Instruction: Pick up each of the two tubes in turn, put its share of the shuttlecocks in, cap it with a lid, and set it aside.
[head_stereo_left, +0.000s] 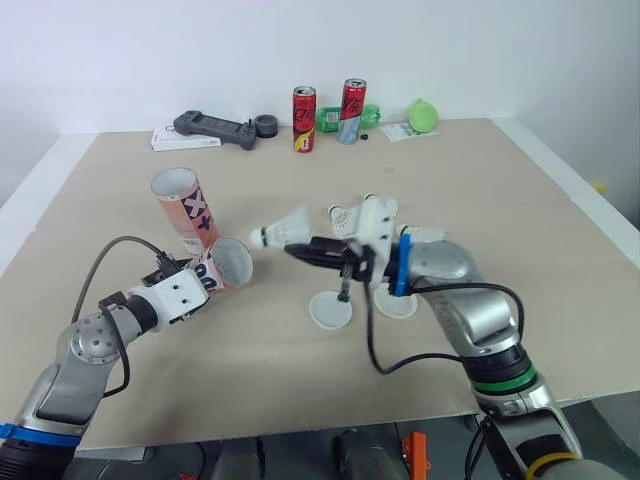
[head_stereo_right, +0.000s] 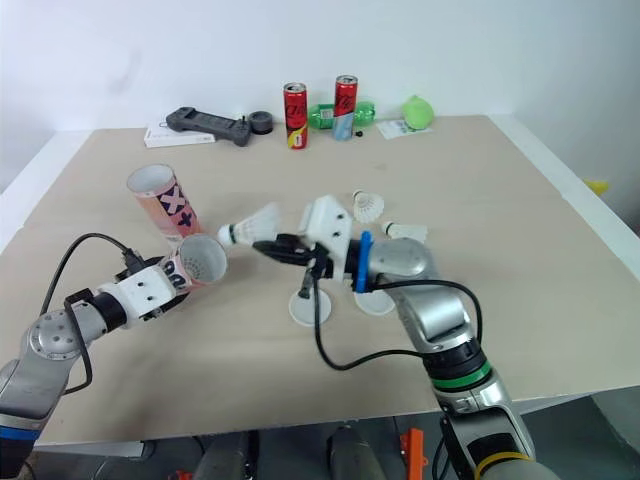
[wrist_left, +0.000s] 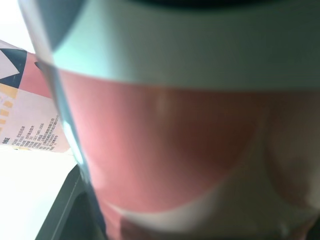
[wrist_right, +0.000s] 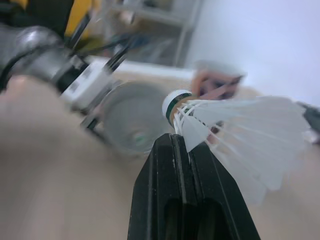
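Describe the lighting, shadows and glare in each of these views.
Left eye view: soft, even light, no glare on the table, only faint shadows by the lids. Right wrist view: the shuttlecock shows pale against a bright wall. Left wrist view: the held tube is in shade, with a washed-out white patch beside it.

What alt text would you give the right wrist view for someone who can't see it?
The right gripper pinches a white shuttlecock by its feathers between its black fingers. The green-banded cork is aimed at the open mouth of the tube that the left gripper holds. A second tube stands behind it.
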